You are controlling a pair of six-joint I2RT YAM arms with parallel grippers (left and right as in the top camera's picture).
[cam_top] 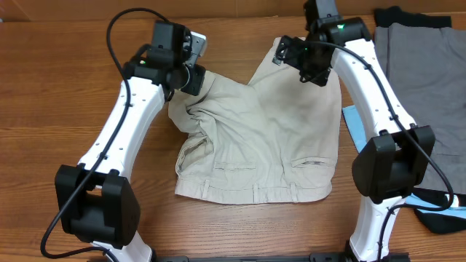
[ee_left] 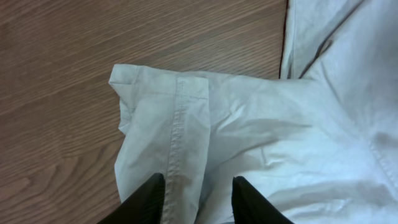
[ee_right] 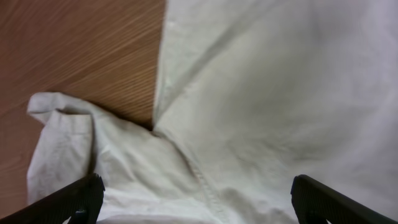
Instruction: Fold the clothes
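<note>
The pale beige shorts lie in the middle of the table, waistband toward the front edge. Their left leg is bunched up and pulled leftward. My left gripper is over that bunched leg; in the left wrist view its fingers stand apart, above the leg's stitched hem, which lies slack well below them. My right gripper hovers over the far edge of the right leg. In the right wrist view it is wide open above the cloth, holding nothing.
A grey garment lies at the right with a black piece behind it. A light-blue piece shows by the right arm, and another dark piece at the front right. Bare wooden table lies to the left.
</note>
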